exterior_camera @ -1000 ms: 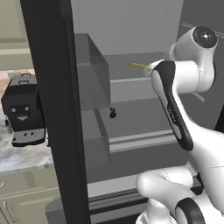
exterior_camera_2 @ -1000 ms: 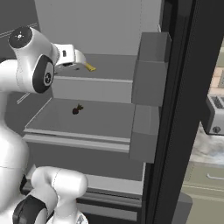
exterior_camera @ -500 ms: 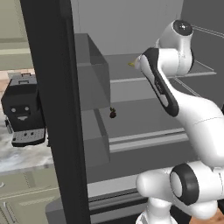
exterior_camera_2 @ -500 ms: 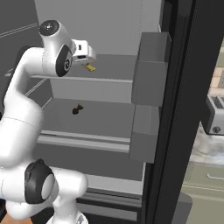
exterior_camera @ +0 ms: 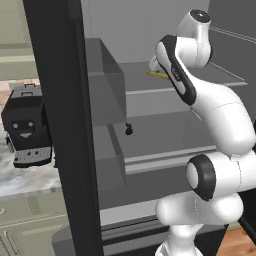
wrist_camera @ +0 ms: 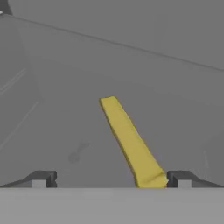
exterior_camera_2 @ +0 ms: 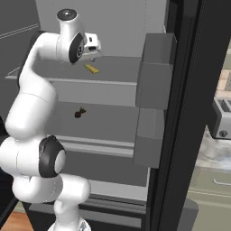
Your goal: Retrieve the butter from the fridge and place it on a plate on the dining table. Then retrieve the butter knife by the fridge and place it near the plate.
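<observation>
So from my seat I've got the fridge [exterior_camera_2: 180,113] wide open around the gripper, black door edges on both sides and the pale grey inside straight ahead of it. My arm [exterior_camera: 220,115] reaches up from the base and in over the upper shelf [exterior_camera_2: 113,74], with the gripper [exterior_camera_2: 92,52] hanging just above that shelf. Off to the gripper's left, outside the fridge, a black coffee machine [exterior_camera: 27,127] sits on a marble surface [exterior_camera: 25,177], and out past the door on the gripper's right there's a toaster [exterior_camera_2: 222,119]. In the hand view the gripper [wrist_camera: 111,178] has its two finger tips spread wide apart with nothing between them touching either one. The butter [wrist_camera: 131,142] lies flat on the shelf right in front of the gripper, its near end sitting close by the right fingertip, the stick running away at a slant. One shelf below the gripper there's a tiny dark lump [exterior_camera_2: 79,113], well apart from the butter.
</observation>
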Motion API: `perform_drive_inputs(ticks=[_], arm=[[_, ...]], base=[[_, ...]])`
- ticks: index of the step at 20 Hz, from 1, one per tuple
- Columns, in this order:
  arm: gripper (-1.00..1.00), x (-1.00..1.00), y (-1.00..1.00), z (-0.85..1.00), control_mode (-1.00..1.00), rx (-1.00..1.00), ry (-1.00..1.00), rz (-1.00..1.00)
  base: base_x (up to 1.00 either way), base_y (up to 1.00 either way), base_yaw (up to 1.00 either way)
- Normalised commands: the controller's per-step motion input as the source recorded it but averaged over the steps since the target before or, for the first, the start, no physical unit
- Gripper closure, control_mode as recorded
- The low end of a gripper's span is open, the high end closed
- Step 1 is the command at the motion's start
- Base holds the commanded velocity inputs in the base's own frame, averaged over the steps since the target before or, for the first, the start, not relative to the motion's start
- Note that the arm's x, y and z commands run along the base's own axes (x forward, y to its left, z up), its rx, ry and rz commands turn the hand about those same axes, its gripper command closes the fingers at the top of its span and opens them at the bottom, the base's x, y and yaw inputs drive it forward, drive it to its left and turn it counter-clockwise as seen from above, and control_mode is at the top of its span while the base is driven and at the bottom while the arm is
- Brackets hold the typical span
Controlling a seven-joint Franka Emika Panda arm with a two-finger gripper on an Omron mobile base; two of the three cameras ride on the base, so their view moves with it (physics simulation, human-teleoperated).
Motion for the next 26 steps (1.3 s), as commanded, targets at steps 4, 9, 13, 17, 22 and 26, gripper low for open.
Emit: perform_drive_inputs(ticks=[4,9,13,17,22,26], arm=[[-1.0,0.31,0.0,-0.14,-1.0,0.0,0.0,0.15],[-1.0,0.34,0.0,-0.24,-1.0,0.0,0.03,0.14],[-1.0,0.37,0.0,-0.28,-1.0,-0.01,0.06,0.08],[-1.0,0.4,0.0,-0.19,-1.0,-0.05,0.08,0.01],[-1.0,0.17,0.0,0.0,-1.0,-0.04,0.01,0.0],[-1.0,0.05,0.01,0.0,-1.0,0.0,0.02,0.0]], base=[[0.0,0.0,0.0],[0.0,0.0,0.0],[0.0,0.0,0.0],[0.0,0.0,0.0],[0.0,0.0,0.0],[0.0,0.0,0.0]])
